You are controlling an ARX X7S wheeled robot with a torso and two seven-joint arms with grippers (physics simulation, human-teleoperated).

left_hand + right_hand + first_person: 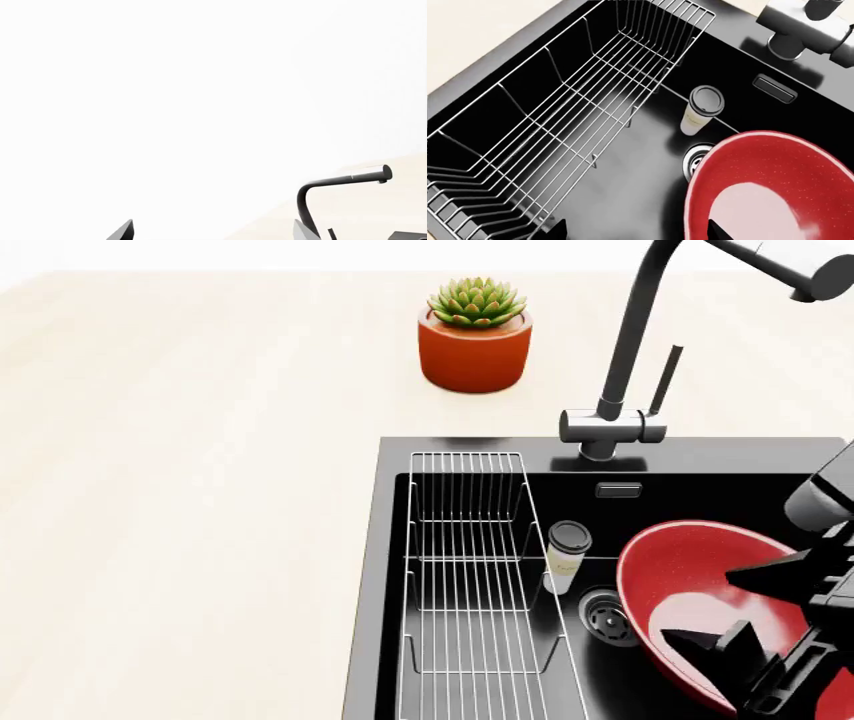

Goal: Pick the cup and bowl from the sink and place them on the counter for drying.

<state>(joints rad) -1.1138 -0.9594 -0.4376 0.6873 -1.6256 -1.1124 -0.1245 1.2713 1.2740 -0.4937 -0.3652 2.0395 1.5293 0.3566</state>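
Black sink (400,570) holds bowl (694,590), upright cup (567,556); right gripper (747,615) spread, left's state unclear.

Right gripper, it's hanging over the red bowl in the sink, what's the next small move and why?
Probably lower the right gripper so one finger goes over the bowl's rim, then close. Its jaws look open above the bowl, gripping nothing, and the bowl leans tilted in the sink beside the upright cup.

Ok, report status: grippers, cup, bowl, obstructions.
Right gripper open over the bowl, empty. Left gripper state unclear. Cup upright in the sink, between wire rack and bowl. Faucet behind.
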